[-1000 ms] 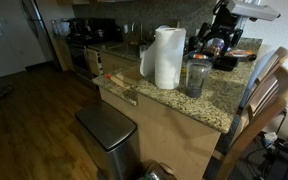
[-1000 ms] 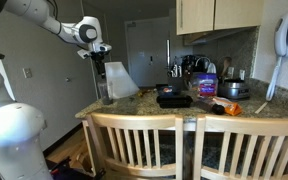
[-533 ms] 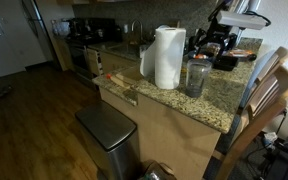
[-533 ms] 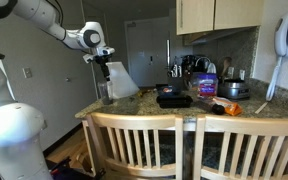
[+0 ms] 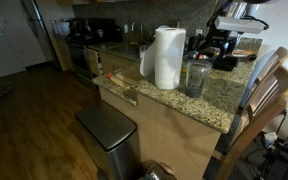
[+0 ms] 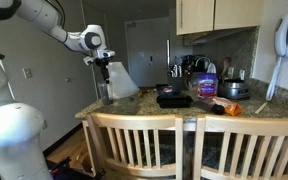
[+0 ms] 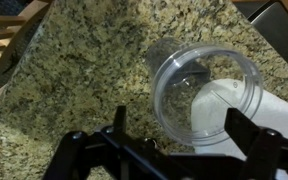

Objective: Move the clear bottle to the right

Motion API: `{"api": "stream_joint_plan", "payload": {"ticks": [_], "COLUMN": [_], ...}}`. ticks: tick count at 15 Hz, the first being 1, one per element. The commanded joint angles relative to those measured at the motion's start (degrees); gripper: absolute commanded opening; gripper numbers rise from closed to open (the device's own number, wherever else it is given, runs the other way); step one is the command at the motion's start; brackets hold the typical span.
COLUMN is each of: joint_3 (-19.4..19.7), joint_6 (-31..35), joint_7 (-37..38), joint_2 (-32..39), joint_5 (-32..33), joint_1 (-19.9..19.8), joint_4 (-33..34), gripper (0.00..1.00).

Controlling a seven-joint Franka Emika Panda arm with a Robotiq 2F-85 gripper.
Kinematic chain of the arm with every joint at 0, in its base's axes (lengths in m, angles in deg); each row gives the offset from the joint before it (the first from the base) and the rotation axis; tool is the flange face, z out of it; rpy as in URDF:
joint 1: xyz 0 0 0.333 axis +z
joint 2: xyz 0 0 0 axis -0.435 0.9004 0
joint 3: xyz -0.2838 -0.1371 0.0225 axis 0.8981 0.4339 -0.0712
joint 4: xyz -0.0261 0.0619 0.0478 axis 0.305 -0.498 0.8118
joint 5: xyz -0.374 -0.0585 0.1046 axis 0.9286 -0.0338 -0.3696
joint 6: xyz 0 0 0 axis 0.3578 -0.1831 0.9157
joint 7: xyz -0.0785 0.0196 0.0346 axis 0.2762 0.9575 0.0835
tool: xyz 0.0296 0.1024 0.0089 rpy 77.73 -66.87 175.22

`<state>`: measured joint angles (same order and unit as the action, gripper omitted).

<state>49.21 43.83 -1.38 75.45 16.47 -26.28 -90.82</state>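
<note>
The clear bottle (image 5: 196,77) stands on the granite counter (image 5: 164,98) near its edge, right beside the tall white paper-towel roll (image 5: 167,57). It also shows in an exterior view (image 6: 104,92). In the wrist view I look straight down on its round see-through top (image 7: 206,95), with the paper-towel roll (image 7: 246,112) at its lower right. My gripper (image 7: 182,135) is open and empty, its two dark fingers spread just off the bottle's rim. In both exterior views the gripper (image 5: 213,44) (image 6: 103,68) hangs just above the bottle, not touching it.
A blue-topped container (image 6: 206,83), a black tray (image 6: 174,99) and a pot (image 6: 232,89) stand further along the counter. Wooden chair backs (image 6: 154,145) line the counter's edge. A steel trash can (image 5: 108,130) stands on the floor below.
My gripper has come down toward the top of the clear bottle. The bottle and the paper-towel roll have not moved.
</note>
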Motion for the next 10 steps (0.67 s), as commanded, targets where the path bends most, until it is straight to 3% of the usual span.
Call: {"api": "stream_joint_plan", "payload": {"ticks": [1,5,6,10], "joint_3": [0.2,0.4,0.4,0.4], "joint_6": [-0.1,-2.9,-1.2,-1.1], "joint_7": [0.0,0.2,0.0,0.0], "joint_2": [0.0,4.7,1.5,2.1], "joint_5": [0.0,0.2,0.1,0.1], "joint_1": [0.2,0.1,0.4,0.5], "joint_4": [0.1,1.2,0.1,0.2], "gripper": [1.00,1.00,1.00,1.00]}}
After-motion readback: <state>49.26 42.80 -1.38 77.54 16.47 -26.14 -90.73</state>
